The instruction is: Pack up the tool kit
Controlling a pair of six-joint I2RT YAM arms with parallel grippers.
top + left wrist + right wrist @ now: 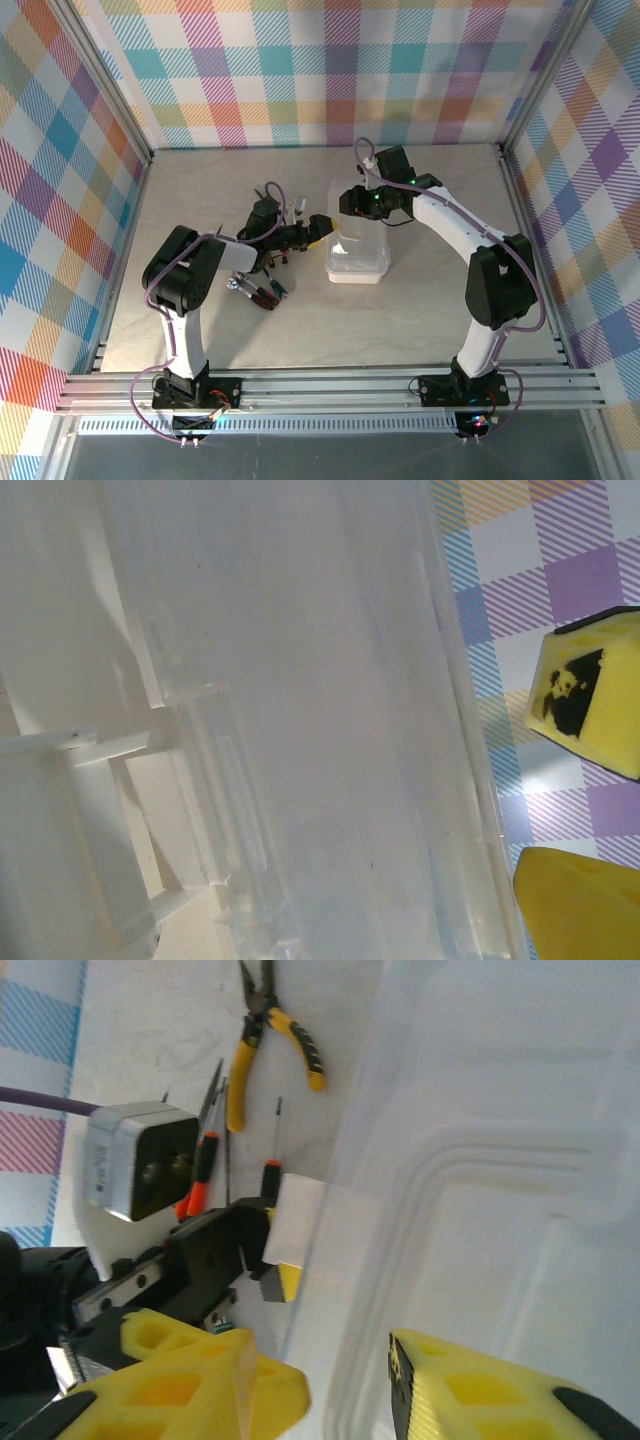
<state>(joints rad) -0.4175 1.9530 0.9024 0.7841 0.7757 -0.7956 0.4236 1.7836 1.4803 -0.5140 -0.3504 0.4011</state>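
Observation:
The translucent whitish case (pixel 357 262) of the tool kit stands in the middle of the table, and its ridged plastic (pixel 300 730) is very close to the left wrist camera. My left gripper (pixel 322 226) is wide open at the case's left side; one yellow fingertip (pixel 290 1282) sits by the rim. My right gripper (pixel 345 203) is at the case's far left corner, partly open (pixel 350 1390), with the case's edge (pixel 335 1290) running between its fingers and not pinched. Yellow-handled pliers (pixel 272 1035) and red-and-black screwdrivers (pixel 203 1165) lie on the table left of the case.
Loose tools (pixel 262 290) lie in a small heap under the left arm's forearm. The right gripper's yellow fingers (pixel 590 700) show past the case's rim. Plaid walls and metal frame rails (pixel 330 385) bound the table.

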